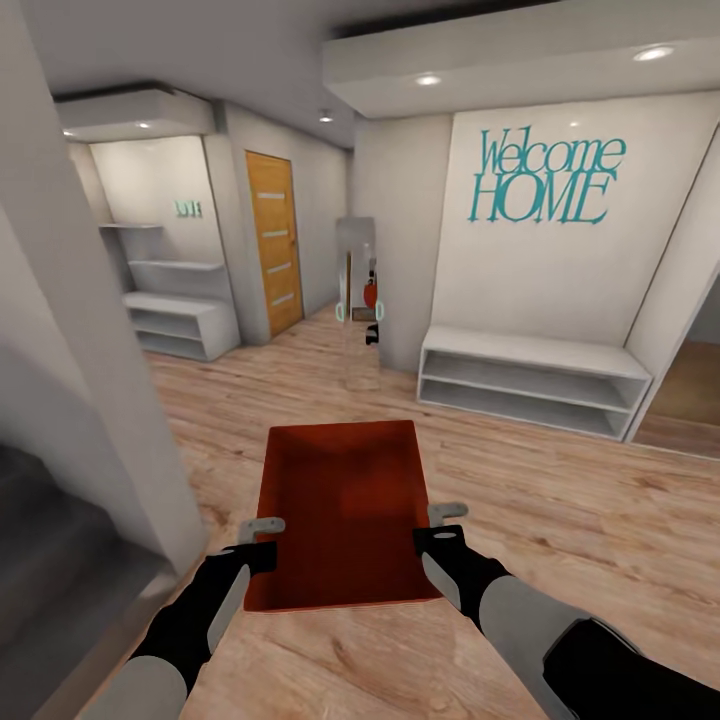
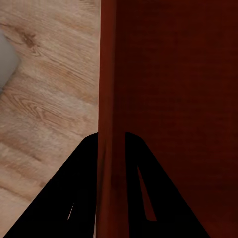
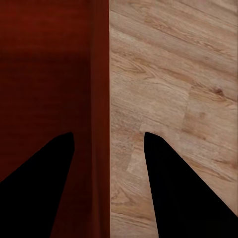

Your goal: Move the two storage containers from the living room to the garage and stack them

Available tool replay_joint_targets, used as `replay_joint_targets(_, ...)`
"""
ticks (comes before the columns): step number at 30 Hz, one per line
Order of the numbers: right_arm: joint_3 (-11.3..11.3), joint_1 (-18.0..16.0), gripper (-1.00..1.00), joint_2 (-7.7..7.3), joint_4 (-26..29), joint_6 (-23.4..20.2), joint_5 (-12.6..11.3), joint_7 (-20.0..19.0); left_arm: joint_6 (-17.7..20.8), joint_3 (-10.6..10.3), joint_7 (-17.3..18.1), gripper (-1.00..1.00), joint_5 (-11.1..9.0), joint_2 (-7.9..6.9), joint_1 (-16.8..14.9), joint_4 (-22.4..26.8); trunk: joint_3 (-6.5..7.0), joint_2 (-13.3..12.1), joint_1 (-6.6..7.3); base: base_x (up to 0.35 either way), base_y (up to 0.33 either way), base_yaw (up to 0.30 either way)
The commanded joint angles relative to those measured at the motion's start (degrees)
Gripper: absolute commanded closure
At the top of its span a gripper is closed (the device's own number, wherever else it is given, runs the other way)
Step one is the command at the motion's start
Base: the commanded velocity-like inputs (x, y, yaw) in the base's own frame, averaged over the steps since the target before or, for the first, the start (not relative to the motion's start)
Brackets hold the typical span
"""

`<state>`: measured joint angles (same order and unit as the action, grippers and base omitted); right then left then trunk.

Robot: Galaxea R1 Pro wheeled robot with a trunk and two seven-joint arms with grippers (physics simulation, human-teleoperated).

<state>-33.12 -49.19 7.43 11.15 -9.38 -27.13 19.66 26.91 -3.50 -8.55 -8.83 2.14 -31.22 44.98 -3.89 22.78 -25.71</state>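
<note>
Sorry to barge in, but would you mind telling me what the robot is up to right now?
It is carrying an orange-red storage container with both arms over a light wood floor in a hallway. The left gripper straddles and pinches one side wall; the right gripper straddles the opposite wall, its fingers wider apart. Ahead stand a white bench, a "Welcome HOME" sign and a wooden door.

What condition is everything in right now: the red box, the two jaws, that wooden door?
storage container: open-topped, empty, held above the wood floor between both arms.
left gripper: jaws shut on the container's side wall.
right gripper: jaws straddle the opposite wall with a gap showing; grip cannot be told.
wooden door: closed.
white shelf bench: shelves bare.
ceiling lights: on.
</note>
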Motion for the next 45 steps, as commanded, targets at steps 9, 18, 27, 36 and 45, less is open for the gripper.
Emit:
replay_joint_targets(9,-1.86,0.03,1.0,-0.05,0.01,-0.29,-2.32,-0.69,-0.66,-0.01,-1.03,1.0,1.99,-0.28,-0.07,0.19,-0.14,0.13,-0.07,0.322,0.0,0.0)
replay_joint_targets(18,-1.86,0.01,1.0,-0.06,0.01,-0.29,-2.32,-0.71,-0.72,-0.01,-1.03,1.0,2.0,-0.29,-0.07,0.19,-0.14,0.13,-0.07,0.322,0.0,0.0)
replay_joint_targets(27,-1.86,-0.01,1.0,-0.04,0.01,-0.29,-2.32,-0.69,-0.72,-0.01,-1.03,1.0,1.99,-0.29,-0.07,0.19,-0.14,0.13,-0.07,0.322,0.0,0.0)
replay_joint_targets(36,-1.86,0.02,1.0,-0.04,0.01,-0.29,-2.32,-0.69,-0.72,-0.01,-1.03,1.0,1.98,-0.29,-0.07,0.19,-0.14,0.13,-0.07,0.322,0.0,0.0)
replay_joint_targets(45,-1.85,0.01,1.0,-0.05,0.01,-0.29,-2.32,-0.7,-0.72,-0.01,-1.03,1.0,1.98,-0.29,-0.07,0.19,-0.14,0.13,-0.07,0.322,0.0,0.0)
